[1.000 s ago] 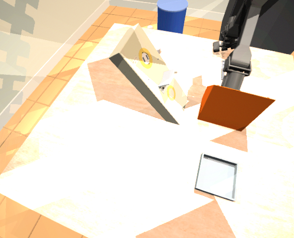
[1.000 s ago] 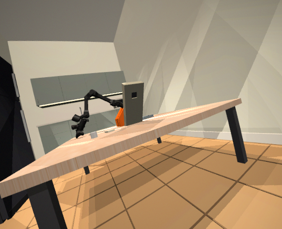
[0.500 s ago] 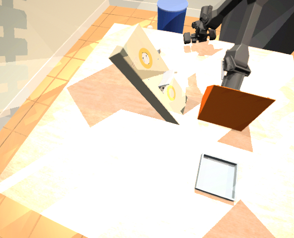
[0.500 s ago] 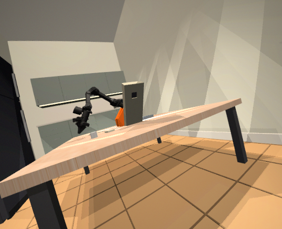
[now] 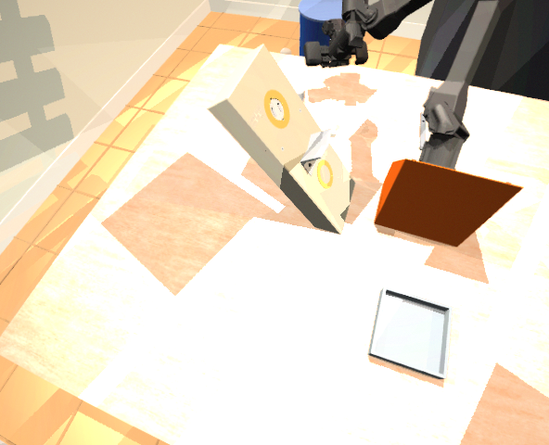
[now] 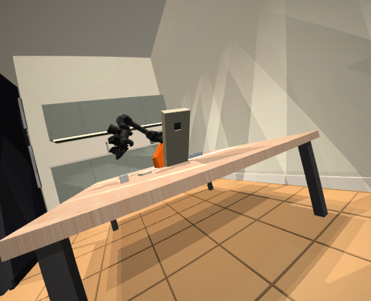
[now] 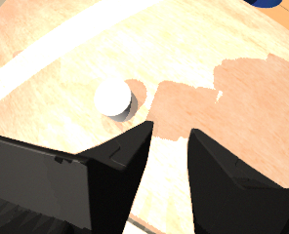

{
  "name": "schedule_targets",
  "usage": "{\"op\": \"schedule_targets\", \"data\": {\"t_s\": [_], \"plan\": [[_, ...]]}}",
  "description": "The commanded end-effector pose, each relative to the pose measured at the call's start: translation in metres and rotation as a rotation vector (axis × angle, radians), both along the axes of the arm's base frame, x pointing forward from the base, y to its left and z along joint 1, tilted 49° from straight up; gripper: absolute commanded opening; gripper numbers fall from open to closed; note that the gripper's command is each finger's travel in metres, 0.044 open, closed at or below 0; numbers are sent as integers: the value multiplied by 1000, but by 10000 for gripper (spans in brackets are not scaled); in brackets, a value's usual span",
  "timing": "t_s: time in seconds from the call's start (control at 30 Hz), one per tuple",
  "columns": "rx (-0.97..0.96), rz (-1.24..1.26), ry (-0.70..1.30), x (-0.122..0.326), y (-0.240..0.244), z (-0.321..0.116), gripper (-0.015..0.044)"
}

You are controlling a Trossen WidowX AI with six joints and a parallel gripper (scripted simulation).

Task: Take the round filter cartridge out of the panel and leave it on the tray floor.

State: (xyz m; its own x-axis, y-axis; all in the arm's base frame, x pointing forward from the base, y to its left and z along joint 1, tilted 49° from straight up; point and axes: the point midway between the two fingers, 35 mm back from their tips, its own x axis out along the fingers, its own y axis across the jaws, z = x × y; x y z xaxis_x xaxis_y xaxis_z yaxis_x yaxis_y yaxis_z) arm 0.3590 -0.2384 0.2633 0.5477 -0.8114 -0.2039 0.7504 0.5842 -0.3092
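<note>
Lining up with the gripper [image 5: 337, 56] [image 6: 117, 156] [image 7: 171, 133] empty, narrowly parted.
Square fingertips to both slots before entering; then draw the filter cartridge [image 5: 276, 108], apparently seated in the service panel [image 5: 249, 97] [image 6: 176, 145], straight out towards the tray [image 5: 375, 325] [image 6: 195, 155].
</note>
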Motion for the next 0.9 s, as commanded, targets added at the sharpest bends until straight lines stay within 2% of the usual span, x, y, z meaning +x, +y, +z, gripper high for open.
{"op": "schedule_targets", "data": {"t_s": [0.0,0.23,0.47,0.7,0.87], "plan": [[37,88,-33,18,50,-7,96],[109,239,-77,37,136,-23,96],[186,395,-110,35,225,-39,96],[230,493,-92,4,297,-64,96],[225,531,-70,-27,326,-82,96]]}}
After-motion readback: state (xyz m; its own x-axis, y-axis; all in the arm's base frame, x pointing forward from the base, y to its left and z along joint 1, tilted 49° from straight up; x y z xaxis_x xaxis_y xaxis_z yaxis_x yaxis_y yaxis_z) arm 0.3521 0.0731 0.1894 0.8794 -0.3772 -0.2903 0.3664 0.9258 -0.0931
